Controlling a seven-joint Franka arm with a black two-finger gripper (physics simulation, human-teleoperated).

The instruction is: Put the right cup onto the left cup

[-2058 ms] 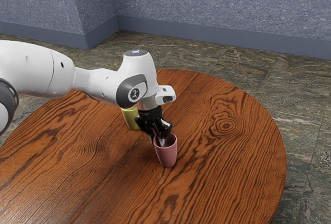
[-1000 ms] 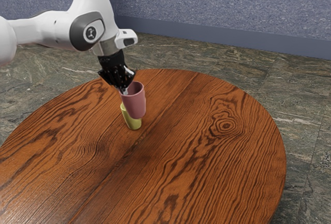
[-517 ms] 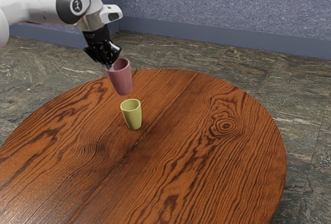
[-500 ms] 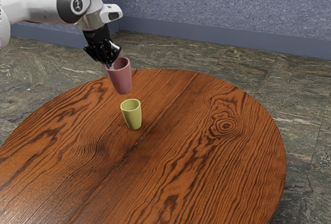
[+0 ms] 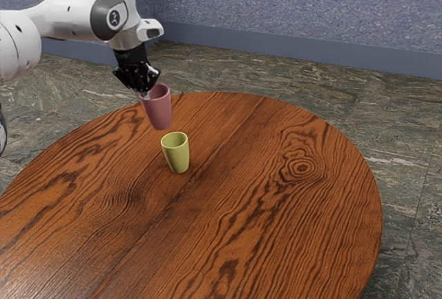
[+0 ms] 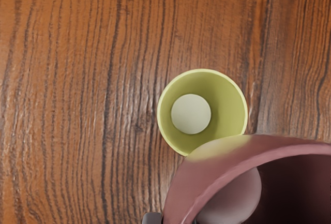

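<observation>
Hand (image 5: 146,94): closed on the wall of the pink cup (image 5: 159,111) at its rim, one finger inside, one outside. Pink cup aloft, mouth up, clear of the table (image 5: 276,209), not nested. Yellow-green cup (image 5: 177,155): upright on table, empty, below the pink cup and slightly to the exterior view's right. Wrist view: pink cup overlaps part of its rim.

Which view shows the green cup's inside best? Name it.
The wrist view: it looks down into the green cup, to its pale round bottom, though the pink cup hides some rim. The exterior view shows its outer side and open top.
</observation>
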